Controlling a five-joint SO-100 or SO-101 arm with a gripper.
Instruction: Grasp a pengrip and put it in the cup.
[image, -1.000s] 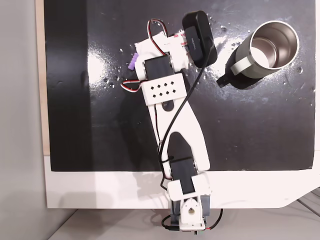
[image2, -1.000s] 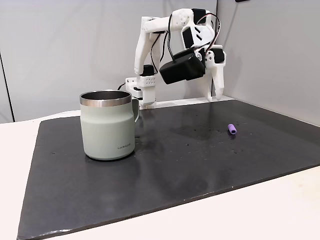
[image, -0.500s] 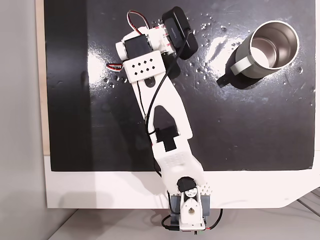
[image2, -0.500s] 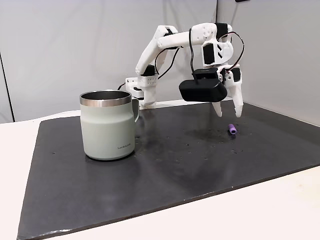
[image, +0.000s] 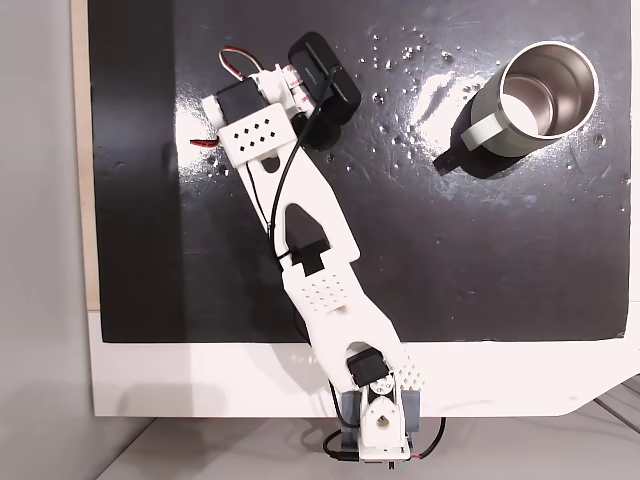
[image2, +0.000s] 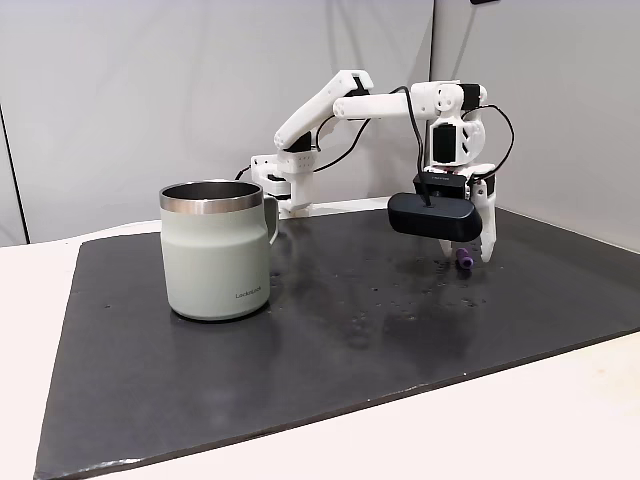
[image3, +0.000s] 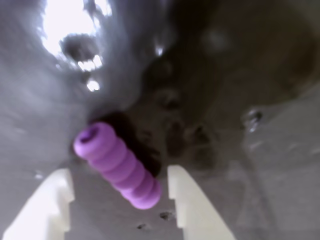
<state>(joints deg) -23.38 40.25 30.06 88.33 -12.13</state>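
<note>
In a fixed view from above, one cup (image: 535, 95) stands well apart from the arm; in a fixed view from the side, one pengrip (image2: 463, 260) lies on the bench (image2: 330, 330) just under the gripper (image2: 478, 255); in the wrist view the fingers (image3: 192, 207) are spread around it; lower straight, then close slowly.

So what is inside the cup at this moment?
In a fixed view from above, the cup shows bare shiny metal inside. The near inner wall is hidden by the rim. The pengrip lies on the black mat, between the fingers of the open claw.
</note>
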